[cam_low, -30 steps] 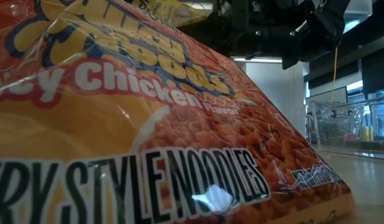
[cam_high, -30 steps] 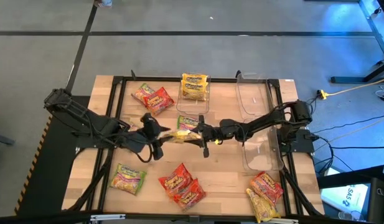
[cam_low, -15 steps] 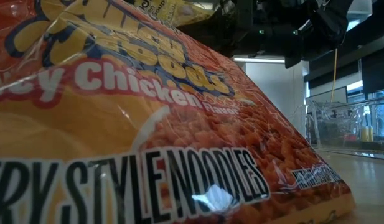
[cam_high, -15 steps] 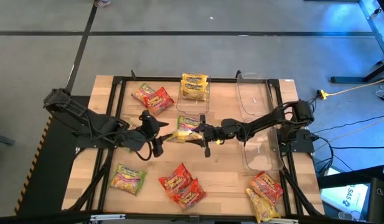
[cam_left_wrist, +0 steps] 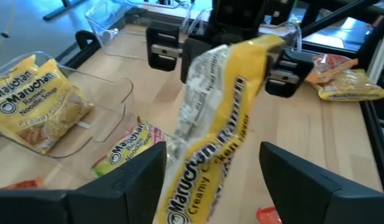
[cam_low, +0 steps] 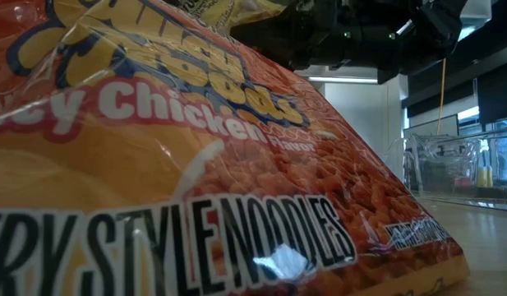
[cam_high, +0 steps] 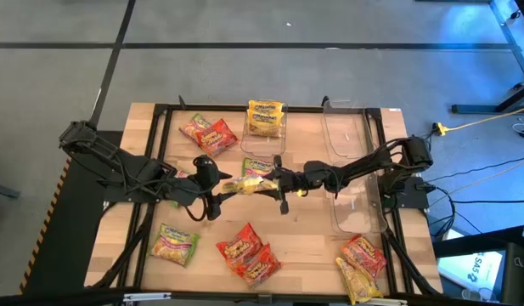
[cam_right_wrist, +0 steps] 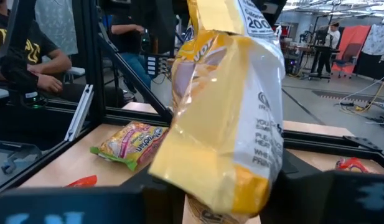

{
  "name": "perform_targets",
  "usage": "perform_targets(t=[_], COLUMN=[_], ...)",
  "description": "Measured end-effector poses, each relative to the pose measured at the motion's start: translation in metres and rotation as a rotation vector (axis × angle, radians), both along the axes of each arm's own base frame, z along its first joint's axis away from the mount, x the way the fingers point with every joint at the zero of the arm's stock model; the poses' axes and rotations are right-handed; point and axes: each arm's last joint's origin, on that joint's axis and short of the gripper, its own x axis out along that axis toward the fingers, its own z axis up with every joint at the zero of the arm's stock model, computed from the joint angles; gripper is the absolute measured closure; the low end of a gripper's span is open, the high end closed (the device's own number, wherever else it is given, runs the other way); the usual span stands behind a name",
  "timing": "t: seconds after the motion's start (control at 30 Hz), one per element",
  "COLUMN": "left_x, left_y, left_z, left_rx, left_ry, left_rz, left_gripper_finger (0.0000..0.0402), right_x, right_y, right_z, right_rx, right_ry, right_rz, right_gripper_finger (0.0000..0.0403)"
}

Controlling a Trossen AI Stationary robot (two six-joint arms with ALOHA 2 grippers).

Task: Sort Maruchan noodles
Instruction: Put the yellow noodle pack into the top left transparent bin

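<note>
Right claw (cam_high: 274,182): clamped on yellow packet (cam_high: 249,184) above surface (cam_high: 304,238) centre
Left claw (cam_high: 212,189): fingers spread, gripping nothing, at packet's 9 o'clock
Risk: slick wrapper slips during handover

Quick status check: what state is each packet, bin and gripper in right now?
Yellow Maruchan packet: lifted off the table, between both grippers.
Right gripper: shut on yellow Maruchan packet.
Left gripper: open, fingers astride the packet.
Yellow packets: lying in the left clear bin.
Right clear bins: no packets inside.
Green packet: flat on the table.
Red-orange packets: overlapping on the table.
</note>
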Motion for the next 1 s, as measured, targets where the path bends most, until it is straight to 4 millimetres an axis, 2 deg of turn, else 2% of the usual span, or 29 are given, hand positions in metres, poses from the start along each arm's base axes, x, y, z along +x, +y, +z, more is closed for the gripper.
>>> perform_targets(t=[0.17,0.63,0.83,1.0], left_x=[0.004,0.036,0.039,0.041], left_y=[0.005,0.009,0.011,0.016], left_z=[-0.002,-0.026,-0.024,-0.024], left_rx=[-0.023,0.015,0.0,-0.033], left_ry=[0.021,0.084,0.054,0.055], left_rz=[-0.012,-0.075,-0.077,-0.095], left_gripper_finger=[0.0128,0.013,0.0154,0.0201], right_x=[0.0,0.005,0.005,0.005], right_y=[0.0,0.003,0.003,0.003], right_z=[0.001,0.011,0.011,0.011], right_rx=[0.002,0.009,0.007,0.005], right_ry=[-0.013,-0.052,-0.053,-0.051], right_rz=[0.014,0.064,0.065,0.064], right_gripper_finger=[0.0293,0.029,0.0287,0.0275])
